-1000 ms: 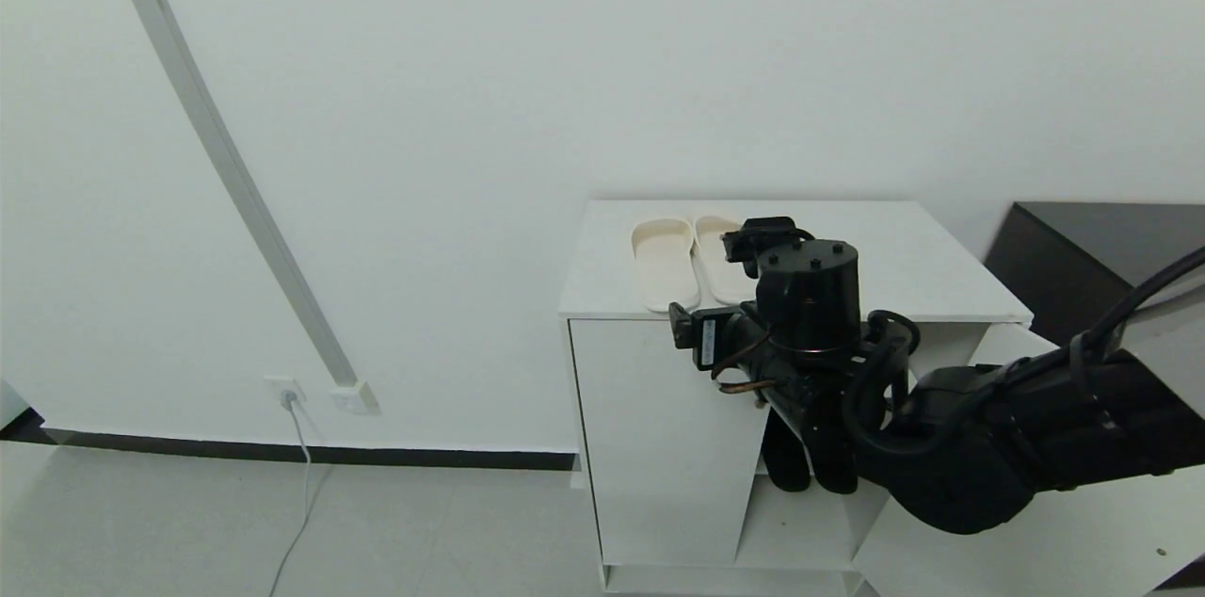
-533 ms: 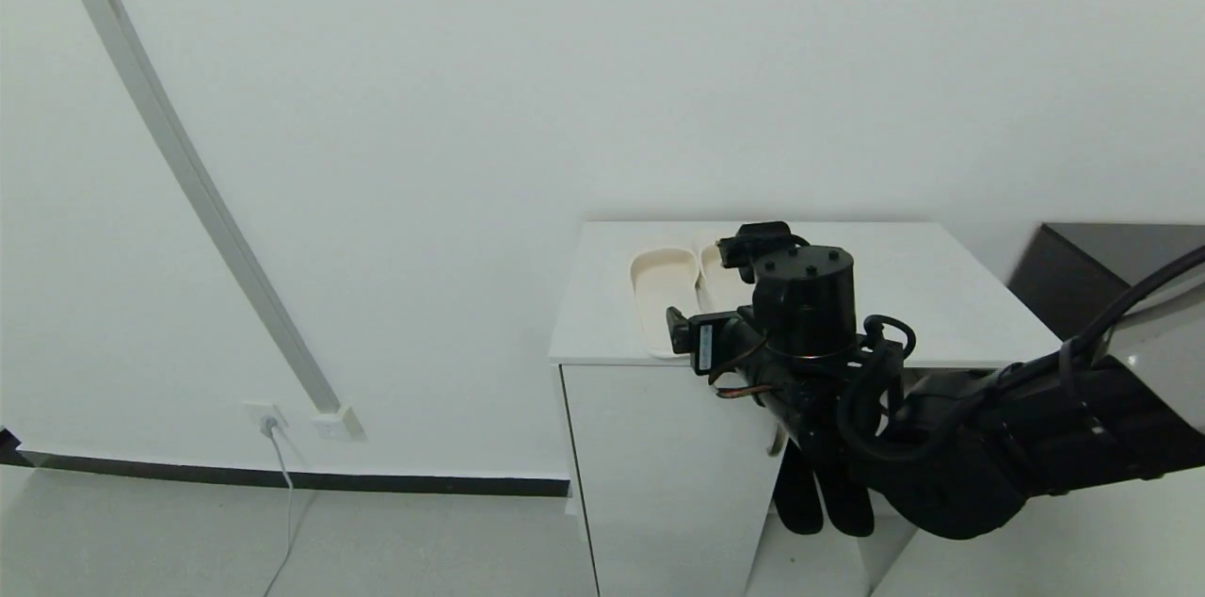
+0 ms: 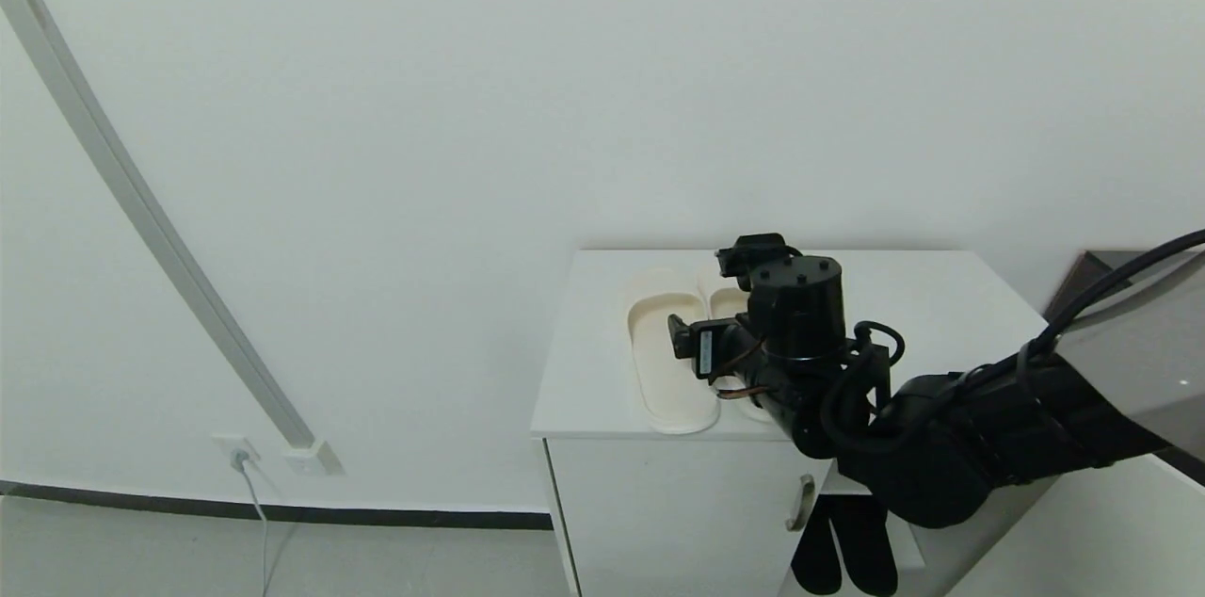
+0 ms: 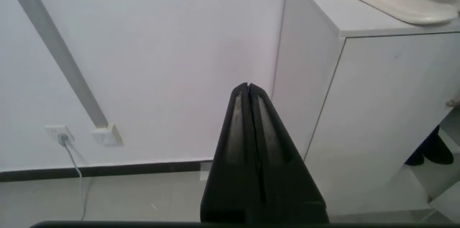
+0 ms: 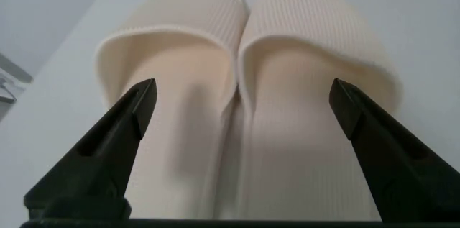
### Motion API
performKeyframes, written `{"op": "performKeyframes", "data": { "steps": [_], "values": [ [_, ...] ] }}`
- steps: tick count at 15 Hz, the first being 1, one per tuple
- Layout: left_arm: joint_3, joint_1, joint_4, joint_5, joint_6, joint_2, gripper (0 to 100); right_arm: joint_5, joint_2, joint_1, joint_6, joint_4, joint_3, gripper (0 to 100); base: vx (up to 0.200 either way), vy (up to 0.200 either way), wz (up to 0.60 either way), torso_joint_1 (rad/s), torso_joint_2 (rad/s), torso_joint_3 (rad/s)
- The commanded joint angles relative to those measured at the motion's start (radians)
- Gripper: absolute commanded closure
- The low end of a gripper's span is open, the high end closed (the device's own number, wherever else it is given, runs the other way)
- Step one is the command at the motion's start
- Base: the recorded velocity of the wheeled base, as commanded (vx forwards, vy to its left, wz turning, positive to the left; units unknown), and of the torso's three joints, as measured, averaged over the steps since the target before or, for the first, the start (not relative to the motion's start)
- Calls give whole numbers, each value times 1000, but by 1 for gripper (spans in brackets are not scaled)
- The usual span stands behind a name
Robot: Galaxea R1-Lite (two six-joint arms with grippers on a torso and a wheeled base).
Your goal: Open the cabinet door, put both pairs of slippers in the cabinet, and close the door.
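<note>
A pair of cream slippers (image 3: 664, 362) (image 5: 244, 113) lies on top of the white cabinet (image 3: 941, 296). My right gripper (image 5: 244, 120) is open, one fingertip on either side of the pair, apart from both slippers. Its wrist (image 3: 795, 314) hangs over the inner slipper. A pair of black slippers (image 3: 843, 550) (image 4: 431, 149) stands inside the cabinet's open right half. The left door (image 3: 678, 522) is shut, with a metal handle (image 3: 800, 503). My left gripper (image 4: 248, 113) is shut on nothing, beside the cabinet (image 4: 388, 113) at about the height of its top and pointing at the wall.
The right door (image 3: 1083, 531) stands swung out towards me at the lower right. A dark piece of furniture (image 3: 1083, 272) sits right of the cabinet. On the wall to the left are a grey conduit (image 3: 141, 201) and a socket (image 3: 235, 451) with a cable.
I moved closer to the cabinet, so the whole picture slid down. My right wrist went from in front of the cabinet's top edge to above the cream slippers.
</note>
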Motion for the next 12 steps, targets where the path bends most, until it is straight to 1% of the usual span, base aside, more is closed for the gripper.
{"op": "performKeyframes", "data": {
  "steps": [1, 8, 12],
  "values": [
    [0, 0, -1, 1, 0, 1, 100, 7, 34, -15, -2, 8, -30, 0, 0, 0, 0, 0, 0, 0],
    [-1, 0, 1, 1, -2, 1, 100, 21, 122, -40, -2, 80, -185, 0, 0, 0, 0, 0, 0, 0],
    [0, 0, 1, 1, -2, 1, 100, 21, 159, -41, -2, 86, -231, 0, 0, 0, 0, 0, 0, 0]
  ]
}}
